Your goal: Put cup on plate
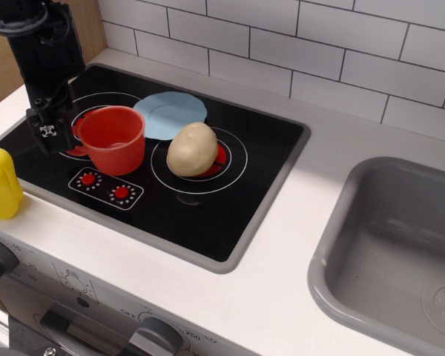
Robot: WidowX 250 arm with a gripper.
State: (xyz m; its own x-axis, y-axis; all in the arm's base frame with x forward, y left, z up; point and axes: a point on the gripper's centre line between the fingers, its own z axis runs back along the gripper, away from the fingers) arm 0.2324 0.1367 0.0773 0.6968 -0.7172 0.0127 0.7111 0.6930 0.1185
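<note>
The red-orange cup (pixel 113 139) stands upright on the black stovetop, over the left burner ring. The pale-blue plate (pixel 170 113) lies flat just behind and to the right of it, apart from the cup's base. My gripper (pixel 50 130) hangs at the cup's left side, low over the stovetop and close to the cup's wall. Its black body hides the fingers and the cup's handle, so I cannot tell whether it is open or shut.
A beige potato (pixel 193 148) lies on the right burner, right of the cup and in front of the plate. A yellow toy (pixel 0 184) stands at the counter's left edge. A grey sink (pixel 400 252) is at the right. A tiled wall runs behind.
</note>
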